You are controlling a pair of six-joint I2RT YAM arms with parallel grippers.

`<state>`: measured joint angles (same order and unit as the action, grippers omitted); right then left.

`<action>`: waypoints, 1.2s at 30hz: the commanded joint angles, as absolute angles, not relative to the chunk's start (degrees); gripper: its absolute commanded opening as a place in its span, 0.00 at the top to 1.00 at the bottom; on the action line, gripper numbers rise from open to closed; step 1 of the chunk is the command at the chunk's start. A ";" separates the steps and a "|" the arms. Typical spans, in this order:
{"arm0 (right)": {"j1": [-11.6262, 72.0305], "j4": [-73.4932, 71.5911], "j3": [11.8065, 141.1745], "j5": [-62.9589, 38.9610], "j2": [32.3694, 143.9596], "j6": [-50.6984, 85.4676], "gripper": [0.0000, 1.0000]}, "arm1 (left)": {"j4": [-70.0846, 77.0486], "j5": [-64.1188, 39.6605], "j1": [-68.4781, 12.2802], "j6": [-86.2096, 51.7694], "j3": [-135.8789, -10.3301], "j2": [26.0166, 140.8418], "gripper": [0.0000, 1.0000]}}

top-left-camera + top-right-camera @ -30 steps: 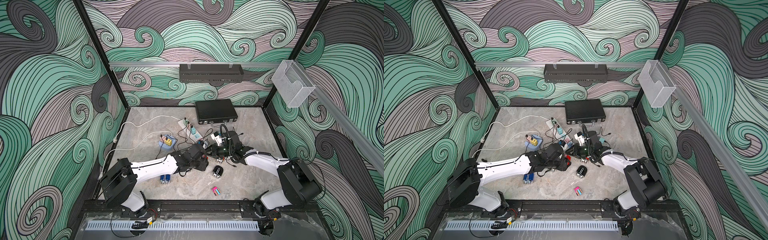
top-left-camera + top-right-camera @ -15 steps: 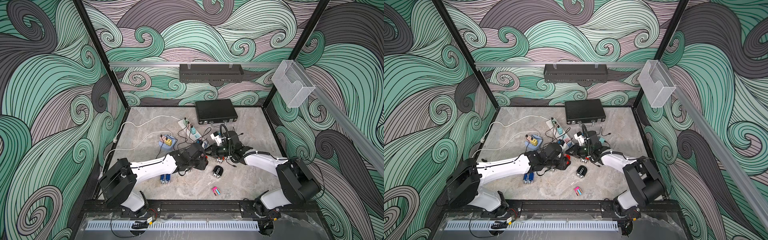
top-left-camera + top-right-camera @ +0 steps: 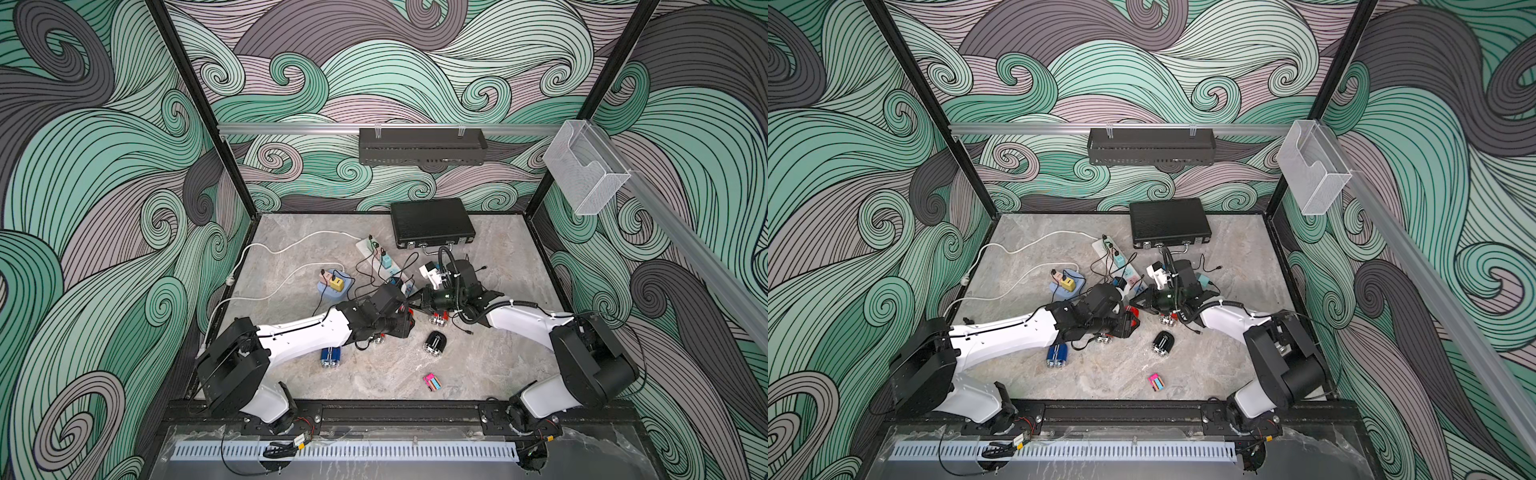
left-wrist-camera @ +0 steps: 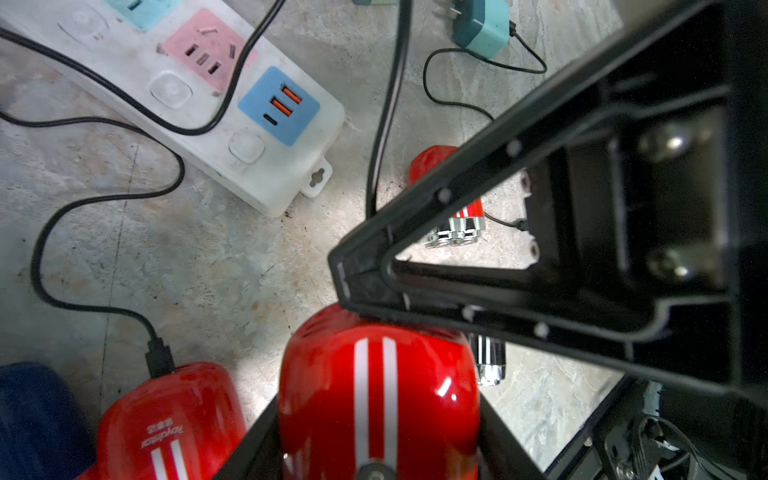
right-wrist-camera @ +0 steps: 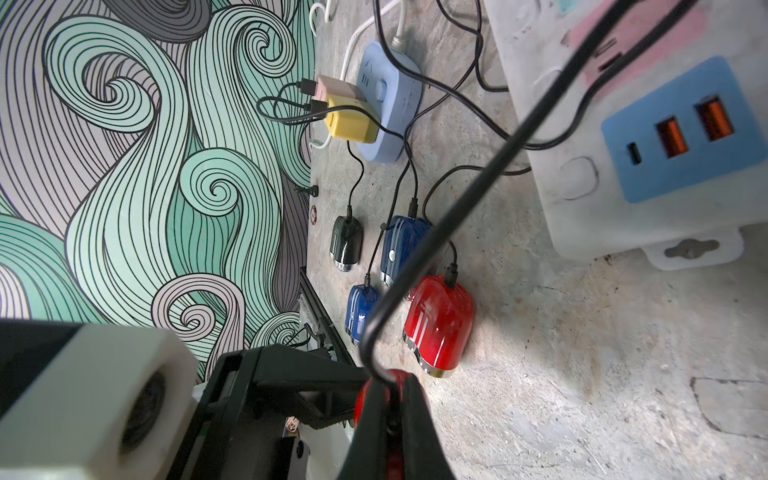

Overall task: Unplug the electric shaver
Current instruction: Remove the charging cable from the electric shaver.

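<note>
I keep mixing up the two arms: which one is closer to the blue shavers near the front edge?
Left. The left arm passes right by the blue shavers; the right arm reaches in from the opposite side, well away from them.

right tool (image 5: 390,390) closed since earlier, now pinching black cable (image 5: 469,189)

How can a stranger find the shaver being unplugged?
Find the long white power strip and go to its blue-patched end. The shaver there is red, like two neighbours, but only it sits in the left gripper with the right gripper pinching its cable.
</note>
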<state>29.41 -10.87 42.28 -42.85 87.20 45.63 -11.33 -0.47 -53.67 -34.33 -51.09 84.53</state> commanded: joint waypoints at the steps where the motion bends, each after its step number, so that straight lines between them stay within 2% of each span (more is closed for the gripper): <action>1: 29.71 -10.79 43.59 -43.06 87.53 45.52 0.96 | -9.85 -1.49 -53.44 -34.63 -51.19 83.10 0.85; 36: 24.39 -6.65 47.19 -43.18 88.38 42.39 0.99 | -11.25 -3.36 -54.13 -34.19 -51.99 85.69 0.85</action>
